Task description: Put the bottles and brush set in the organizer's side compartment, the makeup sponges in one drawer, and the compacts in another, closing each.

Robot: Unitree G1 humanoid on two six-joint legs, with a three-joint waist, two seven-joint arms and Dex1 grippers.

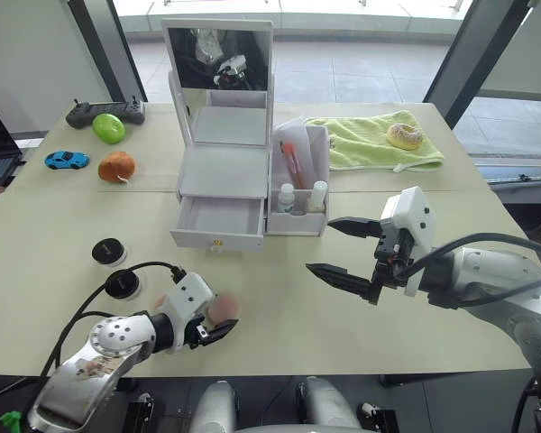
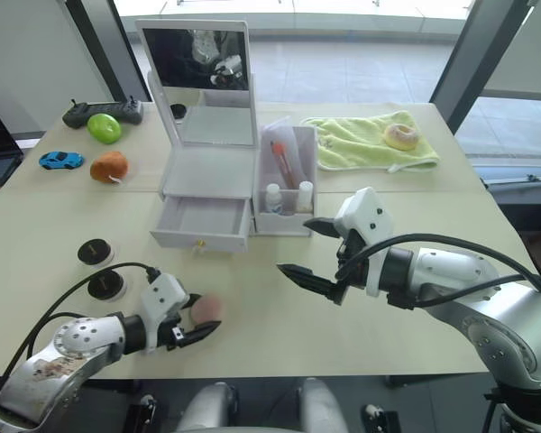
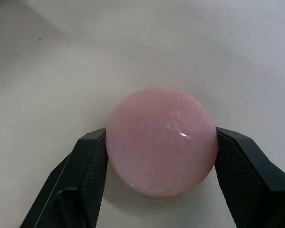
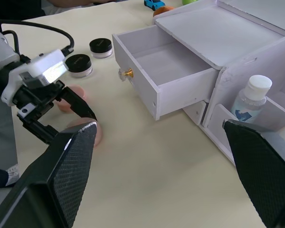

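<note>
Sponge step: left gripper (image 1: 218,332) jaws grasp 1 pink sponge (image 3: 161,141) on the surface; right gripper (image 1: 343,248) jaws released. Next, probably lift it into the open drawer (image 1: 218,221).

sponge (image 3: 161,140) – pink | organizer (image 1: 224,171) – white | towel (image 1: 374,140) – green

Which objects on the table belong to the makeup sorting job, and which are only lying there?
Job: organizer, open drawer, two bottles, brush set, pink sponges, two compacts.
Lying about: green apple, toy car, green towel, donut, controller.
</note>
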